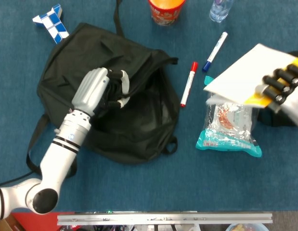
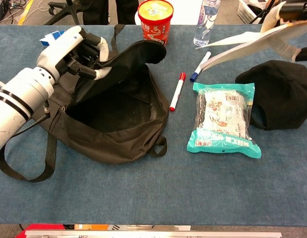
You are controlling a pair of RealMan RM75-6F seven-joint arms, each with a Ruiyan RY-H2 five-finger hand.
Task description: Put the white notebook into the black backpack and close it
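Two hands share the work. On the surface (image 2: 143,198), the black backpack (image 1: 134,130) gapes, its soft flap lifted and pinched by the left hand (image 1: 93,91). The white notebook (image 1: 247,72) hangs above the snack packet (image 1: 230,125), clamped at one edge by the right hand (image 1: 278,86). It looks light, thin and floppy, so a grip nearer the spine would likely steady it.

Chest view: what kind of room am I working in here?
Probably an office or lab, set up for tabletop tests. A blue-covered table carries loose props, a cup of noodles and markers, and a wheeled chair base stands on the floor behind it.
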